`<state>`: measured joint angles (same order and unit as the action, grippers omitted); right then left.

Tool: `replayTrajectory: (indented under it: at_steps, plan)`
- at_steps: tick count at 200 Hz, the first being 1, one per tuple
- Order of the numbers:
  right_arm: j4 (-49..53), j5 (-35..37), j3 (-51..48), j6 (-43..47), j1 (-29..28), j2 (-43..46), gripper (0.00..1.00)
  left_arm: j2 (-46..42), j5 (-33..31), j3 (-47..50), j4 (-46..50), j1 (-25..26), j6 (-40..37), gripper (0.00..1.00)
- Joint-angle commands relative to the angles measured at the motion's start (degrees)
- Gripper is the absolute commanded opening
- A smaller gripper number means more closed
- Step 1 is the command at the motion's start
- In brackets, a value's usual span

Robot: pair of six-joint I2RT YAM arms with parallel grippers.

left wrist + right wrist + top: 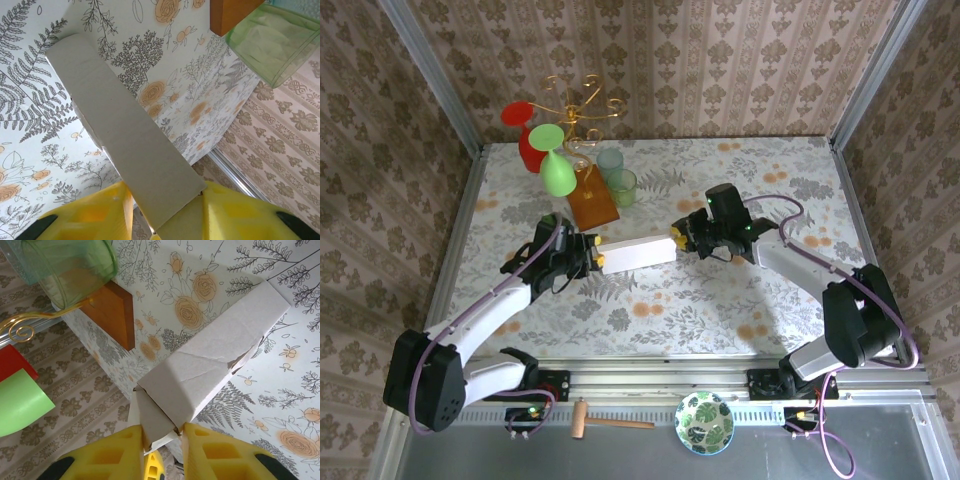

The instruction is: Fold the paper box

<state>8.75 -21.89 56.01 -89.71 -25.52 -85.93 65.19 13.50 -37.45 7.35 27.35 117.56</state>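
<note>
1 paper box [635, 252] | left gripper [598, 258] clamped on one end | right gripper [677, 240] clamped on the other end | 2 tumblers [622, 187] beside 1 wooden stand [592, 203]

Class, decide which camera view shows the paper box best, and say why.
The top view: the whole paper box shows, held between left claw and right claw. The left wrist view shows one long flat side; the right wrist view shows a creased end.
</note>
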Motion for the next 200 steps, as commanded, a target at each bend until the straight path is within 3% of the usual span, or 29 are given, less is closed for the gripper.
replayTrajectory:
  at_steps: [1, 34, 70, 125, 200]
  plan:
    - [1.68, 0.52, -0.42, 1.38, 0.47, -2.13, 0.22, 0.73, -0.01, 1.41, 1.69, -2.11, 2.48, 0.39]
    - [2.12, 0.66, 0.16, 1.47, 0.64, -3.22, 0.19, -0.43, 1.41, 0.16, 2.43, -4.78, -2.87, 0.48]
    - [3.32, 1.23, 1.42, 1.56, 0.82, -4.03, 0.17, -4.17, 2.43, -0.21, 6.93, -5.46, -6.72, 0.5]
    - [4.49, 1.4, 2.82, 1.57, 0.82, -4.77, 0.16, -6.17, 6.18, -1.78, 6.97, -5.09, -12.8, 0.48]
    - [4.54, 1.41, 1.91, 1.39, 0.85, -4.25, 0.15, -2.75, 7.1, -2.35, 2.59, -3.38, -12.87, 0.46]
